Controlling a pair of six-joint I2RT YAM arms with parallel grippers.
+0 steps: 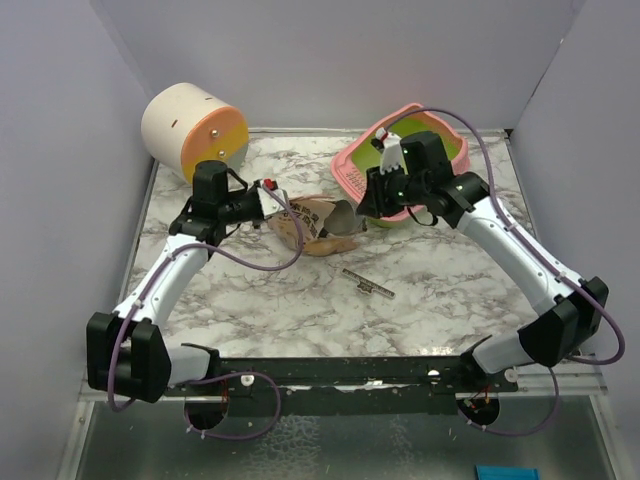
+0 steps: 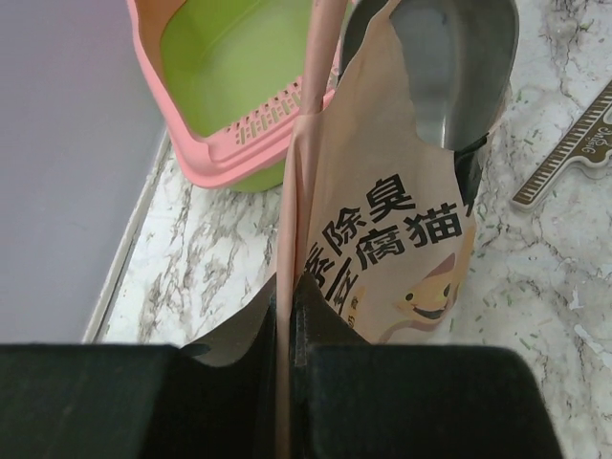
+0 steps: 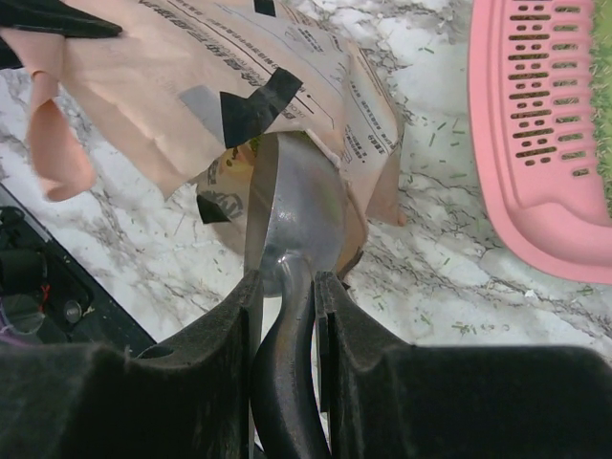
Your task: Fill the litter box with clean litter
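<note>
The pink litter box with a lime-green inside stands at the back right of the marble table; its slotted rim lies to the right of the scoop. A crinkled peach-pink bag lies mid-table. My left gripper is shut on the bag's thin edge. My right gripper is shut on the handle of a grey metal scoop, whose bowl is pushed into the bag's torn mouth. No loose litter lies on the marble near the box.
A cream-and-orange cylinder lies at the back left corner. A flat ruler-like strip rests on the table in front of the bag. Grey walls close in the left, back and right sides.
</note>
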